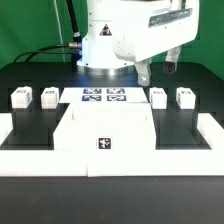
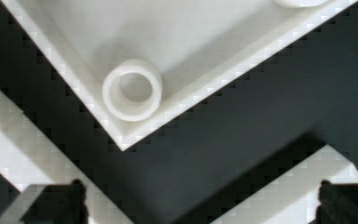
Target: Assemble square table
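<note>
The upper arm is cut off by the top edge of the exterior view. The wrist view shows only one corner of the square table slab (image 2: 211, 50), with a round socket (image 2: 131, 90). The slab lies flat on the black desk (image 1: 30, 125), in the middle. The hand (image 1: 157, 70) hangs above the desk and points down. It is released, and its fingers (image 2: 60, 200) stand wide apart, holding nothing.

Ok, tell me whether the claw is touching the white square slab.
Apart. In the wrist view, bare black table lies between the open claw and the slab; the exterior view shows the claw hanging well above the table.
</note>
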